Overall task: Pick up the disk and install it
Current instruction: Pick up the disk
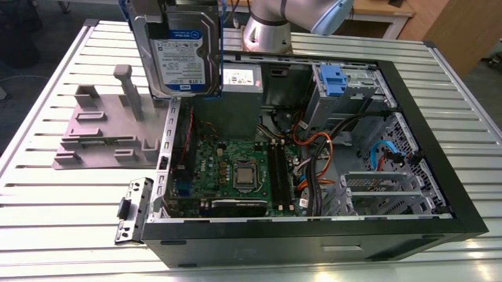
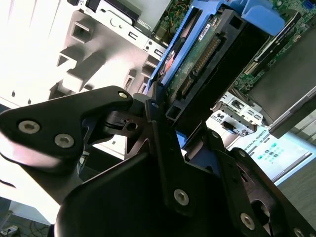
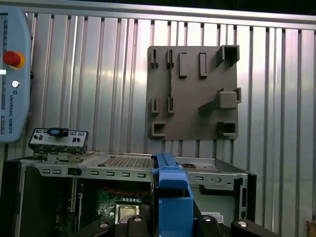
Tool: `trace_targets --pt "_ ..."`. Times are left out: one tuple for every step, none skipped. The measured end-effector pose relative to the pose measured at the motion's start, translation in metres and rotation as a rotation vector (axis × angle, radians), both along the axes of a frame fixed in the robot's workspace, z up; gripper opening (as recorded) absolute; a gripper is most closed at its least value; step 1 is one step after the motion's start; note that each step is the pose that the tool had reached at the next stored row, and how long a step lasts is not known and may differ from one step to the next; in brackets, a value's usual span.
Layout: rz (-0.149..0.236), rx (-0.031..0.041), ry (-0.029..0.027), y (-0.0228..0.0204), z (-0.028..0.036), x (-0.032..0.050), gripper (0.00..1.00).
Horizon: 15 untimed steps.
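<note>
The disk [image 1: 178, 50], silver with a white-and-blue label and a blue bracket round its edges, hangs upright in the air at the top of the exterior view. It is over the left wall of the open computer case [image 1: 427, 153]. In the second wrist view my black gripper [image 2: 173, 123] is shut on the disk [image 2: 197, 64], with its circuit-board side and connector showing. In the first wrist view the disk's blue bracket [image 3: 173, 195] sticks out between my fingers [image 3: 136, 222], above the case's edge.
A grey plastic stand [image 1: 102, 126] with upright posts sits on the slatted table at the exterior view's left. Inside the case lie the motherboard [image 1: 235, 170], a grey box with a white sticker [image 1: 239, 76], cables and a drive cage with a blue tab [image 1: 333, 79]. A pendant [image 3: 12, 74] lies beside the case.
</note>
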State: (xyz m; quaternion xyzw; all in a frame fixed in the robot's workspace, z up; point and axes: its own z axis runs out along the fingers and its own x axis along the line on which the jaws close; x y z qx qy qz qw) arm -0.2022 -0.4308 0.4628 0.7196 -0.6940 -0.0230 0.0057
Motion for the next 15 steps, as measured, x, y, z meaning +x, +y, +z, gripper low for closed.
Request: trace_targets --pt "0.0 -0.0001 0.0 -0.0003 0.0 0.0 0.36" --pt "0.0 -0.0001 0.0 -0.0005 0.0 0.0 0.36" --pt "0.0 -0.0002 0.0 -0.0008 0.0 0.0 0.36" --pt "0.0 -0.0003 0.0001 -0.0011 0.0 0.0 0.36" --pt "0.0 -0.0003 0.0 -0.0014 0.0 0.0 0.36" --pt "0.0 -0.0004 0.0 -0.0017 -0.0001 0.0 0.36" --pt "0.0 -0.0005 0.0 -0.0019 -0.0001 0.0 0.36" --pt "0.0 -0.0006 0.0001 -0.0022 0.0 0.0 0.36" --pt "0.0 -0.0006 0.0 -0.0025 -0.0001 0.0 0.36" --pt "0.0 -0.0007 0.0 -0.0027 -0.0001 0.0 0.36" --pt "0.0 -0.0008 0.0 -0.0029 -0.0001 0.0 0.36" --pt "0.0 -0.0009 0.0001 -0.0032 -0.0001 0.0 0.36" --pt "0.0 -0.0008 0.0 -0.0035 -0.0001 0.0 0.36" --pt "0.0 -0.0009 -0.0001 -0.0037 -0.0002 0.0 0.36" --pt "0.0 -0.001 0.0 -0.0039 -0.0002 0.0 0.36"
